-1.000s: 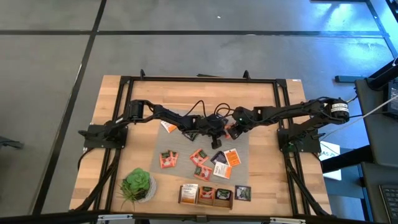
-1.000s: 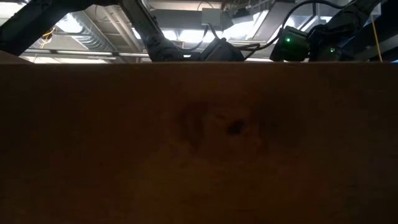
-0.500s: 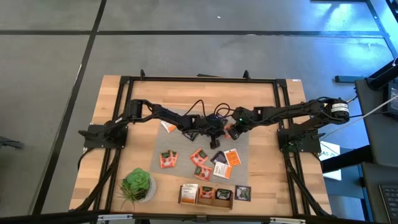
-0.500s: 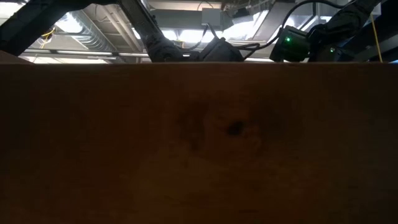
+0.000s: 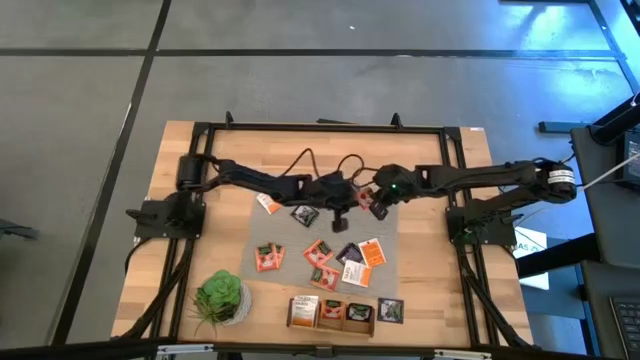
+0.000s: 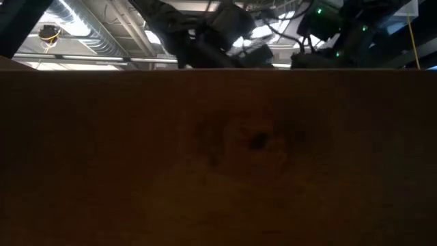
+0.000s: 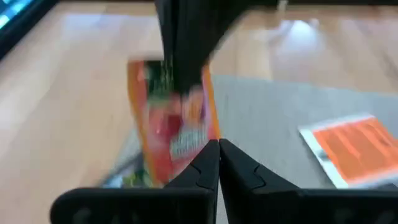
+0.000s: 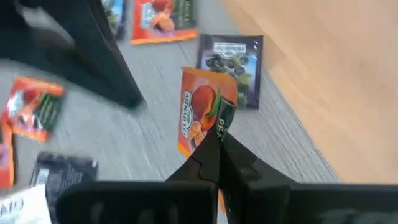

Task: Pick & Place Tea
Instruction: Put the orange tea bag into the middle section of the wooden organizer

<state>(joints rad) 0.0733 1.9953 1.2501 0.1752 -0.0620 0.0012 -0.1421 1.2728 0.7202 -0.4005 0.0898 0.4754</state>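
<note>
Several small tea sachets, orange (image 5: 270, 257), white-and-orange (image 5: 372, 250) and black (image 5: 303, 213), lie flat on the grey mat (image 5: 285, 232). My right gripper (image 5: 368, 199) reaches in from the table's right over the mat's far part and is shut on one orange sachet (image 8: 204, 111), which also shows in the left wrist view (image 7: 174, 127). My left gripper (image 5: 341, 205) comes from the left, just beside it. Its fingers (image 7: 217, 152) are shut and point at that sachet; the right wrist view shows them (image 8: 93, 56) apart from it. My right gripper pinches the orange sachet by one edge (image 8: 212, 129) between its two fingers. In the left wrist view the dark fingers (image 7: 183, 50) come down on its upper edge from above. The sachet hangs below them, slightly tilted, clear of the mat.
A black sachet (image 8: 230, 53) lies near the mat's edge below the held one. A wooden compartment box with tea (image 5: 330, 313), a black sachet (image 5: 390, 310) and a green potted plant (image 5: 220, 297) stand along the near edge. A wooden board (image 6: 218, 157) fills the low view.
Both grippers have risen and drawn toward the table's far edge, the left one more. The orange sachet has come up off the mat in my right gripper. The left arm's base has swung, and a black sachet beneath it now shows.
</note>
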